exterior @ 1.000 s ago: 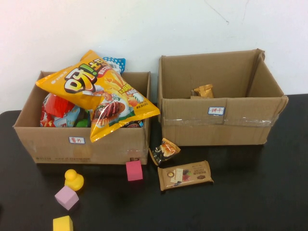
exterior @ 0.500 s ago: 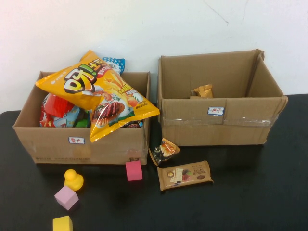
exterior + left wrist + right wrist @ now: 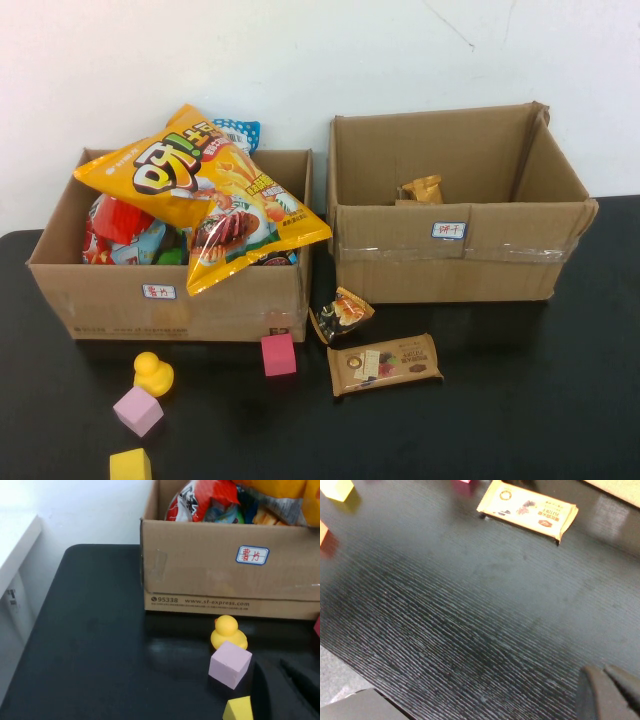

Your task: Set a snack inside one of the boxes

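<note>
A brown snack bar [image 3: 385, 364] lies flat on the black table in front of the right cardboard box [image 3: 450, 262]. A small dark and orange snack packet [image 3: 342, 313] leans between the two boxes. The left box [image 3: 170, 300] is piled full, with a big yellow chips bag [image 3: 200, 190] on top. The right box holds one small golden packet [image 3: 423, 189]. Neither arm shows in the high view. My right gripper [image 3: 605, 672] is shut and empty above the bare table, well short of the snack bar [image 3: 527, 505]. My left gripper [image 3: 280, 680] is high above the table, well short of the toys in front of the left box [image 3: 200, 575].
A yellow duck [image 3: 153, 372], a purple cube [image 3: 138, 410], a yellow block [image 3: 130, 465] and a pink cube [image 3: 279, 354] lie in front of the left box. The duck [image 3: 227, 632] and purple cube [image 3: 230, 664] are well away from my left gripper.
</note>
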Tool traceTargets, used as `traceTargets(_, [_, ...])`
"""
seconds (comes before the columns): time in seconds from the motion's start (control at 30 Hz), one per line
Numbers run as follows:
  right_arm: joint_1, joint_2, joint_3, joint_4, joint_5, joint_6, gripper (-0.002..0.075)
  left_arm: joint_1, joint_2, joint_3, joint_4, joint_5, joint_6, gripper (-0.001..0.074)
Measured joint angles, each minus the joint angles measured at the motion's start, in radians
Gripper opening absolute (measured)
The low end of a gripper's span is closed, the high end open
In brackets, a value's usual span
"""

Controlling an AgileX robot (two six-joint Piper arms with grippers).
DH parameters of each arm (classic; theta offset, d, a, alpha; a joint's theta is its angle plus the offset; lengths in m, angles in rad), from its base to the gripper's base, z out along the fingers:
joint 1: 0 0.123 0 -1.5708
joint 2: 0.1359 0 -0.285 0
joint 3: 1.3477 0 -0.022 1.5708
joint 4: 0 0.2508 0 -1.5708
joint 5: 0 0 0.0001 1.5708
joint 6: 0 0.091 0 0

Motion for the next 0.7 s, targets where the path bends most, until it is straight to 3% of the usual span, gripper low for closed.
traceTargets(0.7, [0.0, 0.0, 0.0, 0.0, 0.0, 0.0, 0.0001, -0.001, 0.0, 0.0, 0.0, 0.002, 0.015, -0.0001])
